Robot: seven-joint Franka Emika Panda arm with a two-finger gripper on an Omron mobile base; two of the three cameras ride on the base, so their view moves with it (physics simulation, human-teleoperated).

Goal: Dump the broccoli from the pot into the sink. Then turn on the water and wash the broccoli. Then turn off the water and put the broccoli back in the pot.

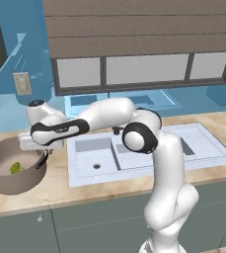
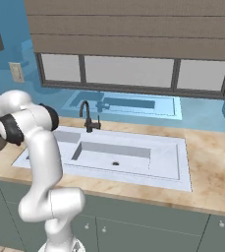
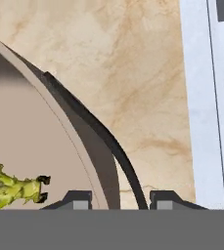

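The large grey-brown pot (image 1: 8, 184) stands on the counter left of the sink (image 1: 134, 170). The yellow-green broccoli (image 1: 17, 168) lies inside it, and in the hand view the broccoli (image 3: 8, 188) rests on the pot's taupe floor (image 3: 25, 136). My gripper (image 1: 41, 152) reaches down at the pot's right rim. In the hand view the gripper (image 3: 121, 201) has the rim and the black side handle (image 3: 99, 132) between its fingertips and is shut on them. No water runs from the black faucet (image 2: 87, 115).
Marble counter (image 3: 133, 73) lies between the pot and the white sink's edge (image 3: 201, 97). The sink (image 2: 133, 170) has two basins with round drains. A window with a blind runs along the back wall. A wall outlet (image 1: 22, 83) sits above the pot.
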